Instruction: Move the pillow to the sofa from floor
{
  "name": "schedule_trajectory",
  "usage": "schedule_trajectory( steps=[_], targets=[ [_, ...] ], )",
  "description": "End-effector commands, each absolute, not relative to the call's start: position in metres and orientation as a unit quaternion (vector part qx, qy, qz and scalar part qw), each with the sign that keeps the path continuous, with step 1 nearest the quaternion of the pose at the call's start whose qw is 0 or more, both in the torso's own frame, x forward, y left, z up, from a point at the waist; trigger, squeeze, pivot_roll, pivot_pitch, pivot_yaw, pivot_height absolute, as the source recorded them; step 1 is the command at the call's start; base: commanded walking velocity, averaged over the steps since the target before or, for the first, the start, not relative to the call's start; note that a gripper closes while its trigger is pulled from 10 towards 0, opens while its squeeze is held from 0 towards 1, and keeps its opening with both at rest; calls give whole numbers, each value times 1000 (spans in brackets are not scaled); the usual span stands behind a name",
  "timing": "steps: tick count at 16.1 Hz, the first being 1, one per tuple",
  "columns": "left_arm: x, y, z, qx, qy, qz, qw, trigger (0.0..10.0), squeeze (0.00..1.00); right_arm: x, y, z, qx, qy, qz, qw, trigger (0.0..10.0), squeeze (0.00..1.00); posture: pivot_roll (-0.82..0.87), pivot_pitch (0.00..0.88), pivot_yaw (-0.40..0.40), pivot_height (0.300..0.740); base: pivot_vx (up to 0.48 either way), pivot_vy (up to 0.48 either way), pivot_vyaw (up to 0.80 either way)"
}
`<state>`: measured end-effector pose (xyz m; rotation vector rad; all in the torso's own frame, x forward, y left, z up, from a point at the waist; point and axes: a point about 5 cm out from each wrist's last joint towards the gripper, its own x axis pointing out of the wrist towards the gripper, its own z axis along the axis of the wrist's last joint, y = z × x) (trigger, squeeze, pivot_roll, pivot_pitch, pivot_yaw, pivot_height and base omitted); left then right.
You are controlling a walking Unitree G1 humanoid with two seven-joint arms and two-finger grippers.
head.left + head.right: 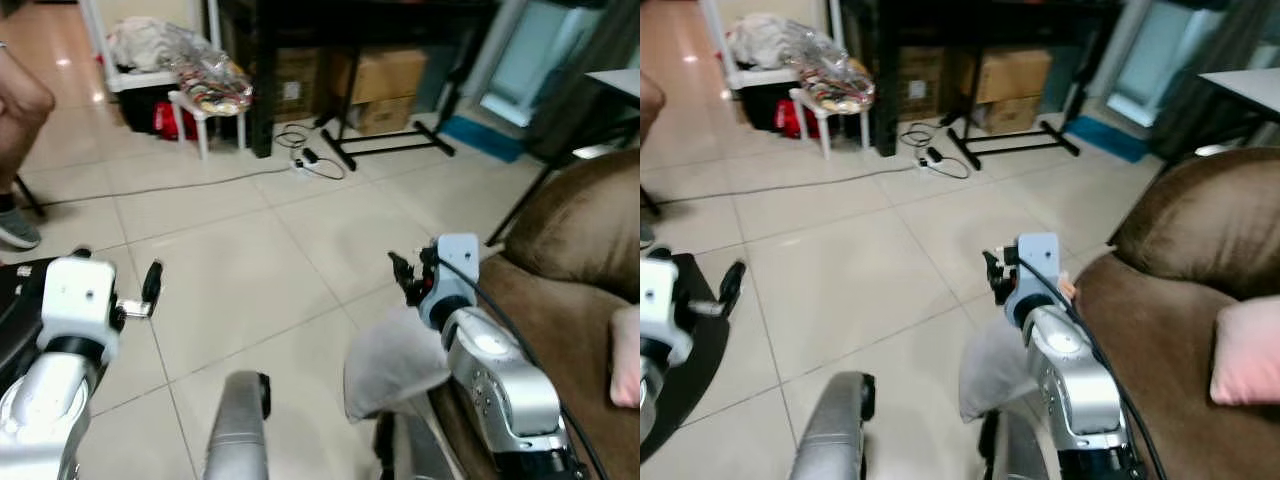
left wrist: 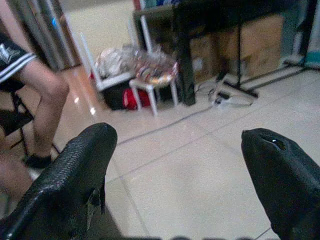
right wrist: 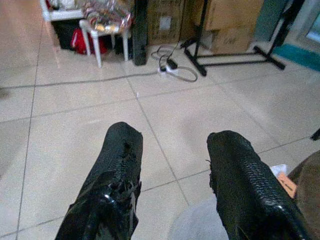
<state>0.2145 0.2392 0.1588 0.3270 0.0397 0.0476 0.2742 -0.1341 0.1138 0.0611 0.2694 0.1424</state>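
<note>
Pale glossy floor tiles (image 1: 230,270) run open and bare from the robot out to the far wall — wide free space ahead and to the left. Right side bounded by the brown sofa (image 1: 585,225), plush velvety nap, rounded arm; a pink cushion (image 1: 1245,350) lies on its seat.

The pillow (image 1: 395,365) — light grey, soft, one corner drooping — sits low beside the sofa's front edge, under the right arm, near the floor. Cannot tell whether it touches the floor or is being held up.

Right gripper (image 3: 175,170): textured black fingers (image 3: 245,185) spread apart, nothing between them; grey pillow fabric shows just below the gap, floor tile beyond. Left gripper (image 2: 177,165): fingers wide apart, empty, pointing across open tile toward the white stool and dark table, a seated person's leg (image 2: 47,100) off to the left.

Far edge: white stool (image 1: 205,110) piled with crinkled plastic-wrapped items, cardboard boxes (image 1: 385,85) under a dark table, black stand legs (image 1: 385,145), a power strip with cable (image 1: 305,160) trailing along the floor.
</note>
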Motion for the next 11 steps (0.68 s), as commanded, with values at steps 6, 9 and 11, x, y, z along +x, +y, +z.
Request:
schedule_trajectory(
  steps=[6,9,11],
  targets=[
    [223,242,165,179,0,7,984,10000,0,270,-147,121,5,101,37,994,10000,1000,-10,0,66,580,0,0,0],
    [232,245,165,172,-3,-11,985,10000,0,261,-151,122,2,93,10,996,10000,1000,-38,0,92,580,0,0,0],
    [232,246,164,163,-4,-7,987,10000,0,261,-149,122,2,91,7,996,10000,1000,-30,0,70,580,0,0,0]
  ],
)
